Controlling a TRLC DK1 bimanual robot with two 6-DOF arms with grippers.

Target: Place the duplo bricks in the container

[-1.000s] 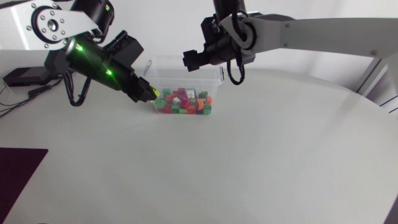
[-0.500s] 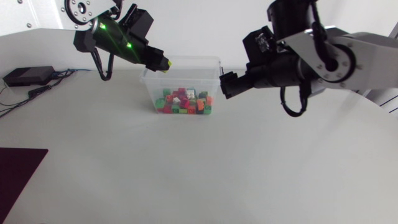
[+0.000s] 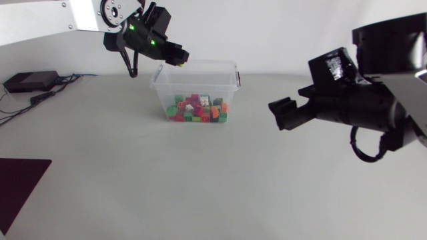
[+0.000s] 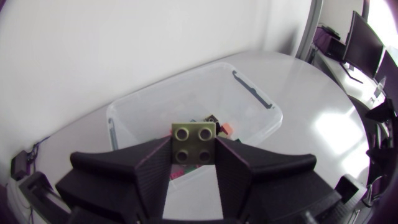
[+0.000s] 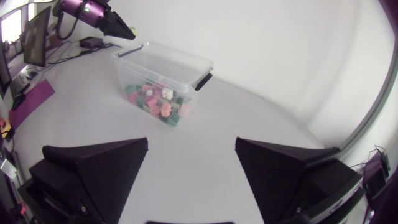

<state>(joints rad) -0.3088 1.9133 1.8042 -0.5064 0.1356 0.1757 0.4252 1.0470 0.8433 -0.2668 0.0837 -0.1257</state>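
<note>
While the left gripper (image 3: 176,57) hangs over the tub's (image 3: 200,65) left rim, clamped on one olive-yellow brick (image 4: 194,144), that piece has yet to drop in. A heap of coloured bricks (image 3: 197,109) already lies inside. Off to the right, the right gripper (image 3: 285,115) gapes empty. The held brick is the only one I spot outside, so I'd say it's nearly done.

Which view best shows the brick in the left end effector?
The left wrist view: the brick is clamped in the left end effector, four studs showing, above the container. The head view shows only a yellowish speck at the tip; in the right wrist view it is too small to tell.
</note>
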